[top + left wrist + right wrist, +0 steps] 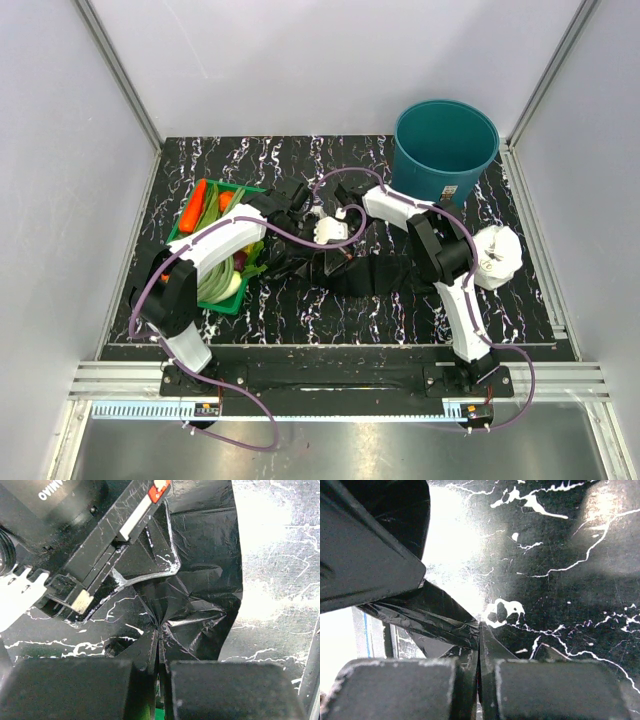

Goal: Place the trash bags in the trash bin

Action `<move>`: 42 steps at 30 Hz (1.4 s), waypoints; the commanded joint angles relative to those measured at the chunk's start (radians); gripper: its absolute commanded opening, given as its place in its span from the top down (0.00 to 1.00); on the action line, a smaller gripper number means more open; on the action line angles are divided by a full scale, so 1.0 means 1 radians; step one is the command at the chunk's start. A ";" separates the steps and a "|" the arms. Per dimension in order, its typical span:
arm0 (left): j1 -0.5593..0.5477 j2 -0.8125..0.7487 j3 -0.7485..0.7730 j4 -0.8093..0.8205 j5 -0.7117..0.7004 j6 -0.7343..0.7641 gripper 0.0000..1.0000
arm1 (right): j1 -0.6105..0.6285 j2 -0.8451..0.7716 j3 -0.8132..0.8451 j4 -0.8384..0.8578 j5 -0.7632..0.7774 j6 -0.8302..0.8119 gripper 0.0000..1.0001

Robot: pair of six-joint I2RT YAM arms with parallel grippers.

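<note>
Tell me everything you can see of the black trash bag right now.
The trash bag is thin, glossy black film, crinkled and floppy. It lies flattened in a long strip across the middle of the marbled table. The left gripper is shut on a gathered fold, with creases fanning out from the pinch. The right gripper is shut on a taut edge.

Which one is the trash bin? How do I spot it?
Look at the black marbled table, then its far right corner. The trash bin stands there: a round teal bucket, the tallest thing, unlike the shallow green vegetable tray on the left.
</note>
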 commanded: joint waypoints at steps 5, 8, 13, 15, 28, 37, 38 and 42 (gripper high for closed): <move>-0.002 -0.060 -0.009 0.096 -0.015 -0.110 1.00 | 0.001 -0.026 0.022 -0.032 0.061 0.171 1.00; -0.002 -0.068 -0.006 0.103 -0.020 -0.135 1.00 | 0.001 -0.069 -0.048 0.050 0.107 0.255 1.00; -0.001 -0.083 -0.019 0.134 -0.046 -0.190 1.00 | -0.017 -0.091 -0.076 0.129 0.212 0.442 1.00; -0.002 -0.089 -0.024 0.145 -0.054 -0.205 1.00 | -0.048 -0.074 -0.076 0.143 0.181 0.512 1.00; -0.004 -0.132 -0.032 0.195 -0.031 -0.302 1.00 | -0.097 0.012 -0.128 0.221 0.199 0.726 1.00; -0.013 -0.150 -0.022 0.215 0.018 -0.328 1.00 | -0.131 0.073 -0.128 0.224 0.245 0.763 1.00; -0.013 -0.149 -0.021 0.215 0.021 -0.330 1.00 | -0.137 0.075 -0.127 0.226 0.251 0.795 1.00; -0.014 -0.150 -0.021 0.215 0.041 -0.336 1.00 | -0.145 0.075 -0.156 0.270 0.264 0.835 1.00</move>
